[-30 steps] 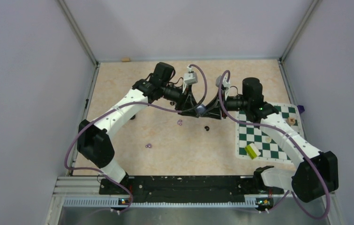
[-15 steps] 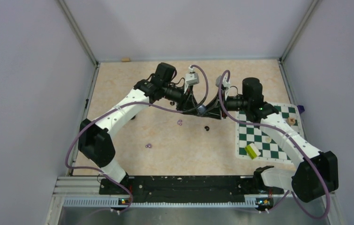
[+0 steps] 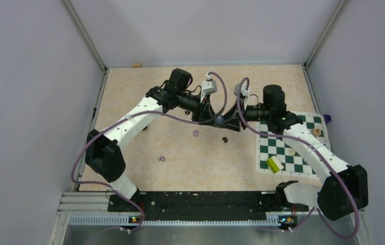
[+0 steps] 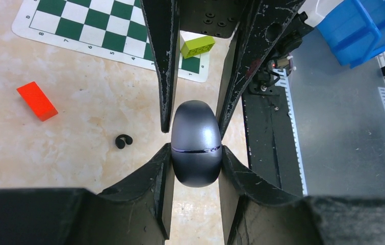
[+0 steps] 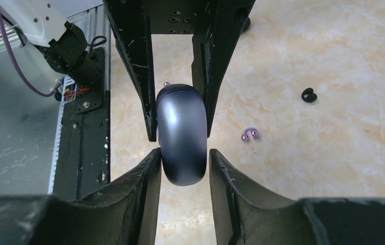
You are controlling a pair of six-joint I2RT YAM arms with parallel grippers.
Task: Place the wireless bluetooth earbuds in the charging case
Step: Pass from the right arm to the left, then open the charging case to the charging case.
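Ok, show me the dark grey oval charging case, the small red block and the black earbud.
dark grey charging case (image 4: 195, 125), left wrist view, upper shell.
red block (image 4: 36, 100), left wrist view, top face.
black earbud (image 4: 123, 141), left wrist view, curved body.

Dark grey charging case (image 4: 196, 143); black earbud (image 4: 123, 141), lilac earbud (image 5: 250, 135); red block (image 4: 36, 100); lime brick (image 4: 198, 46); green-white checkered mat (image 4: 103, 30); beige marbled desk (image 4: 68, 153); blue bin (image 4: 363, 23).

The left arm (image 3: 129, 120) reaches far and rightward, the right arm (image 3: 307, 143) far and leftward, wrists level, meeting head-on at mid-table. The left gripper (image 4: 196, 152) clamps one charging case (image 4: 196, 127), jaws against its sides, and the right gripper is opening, letting go of it
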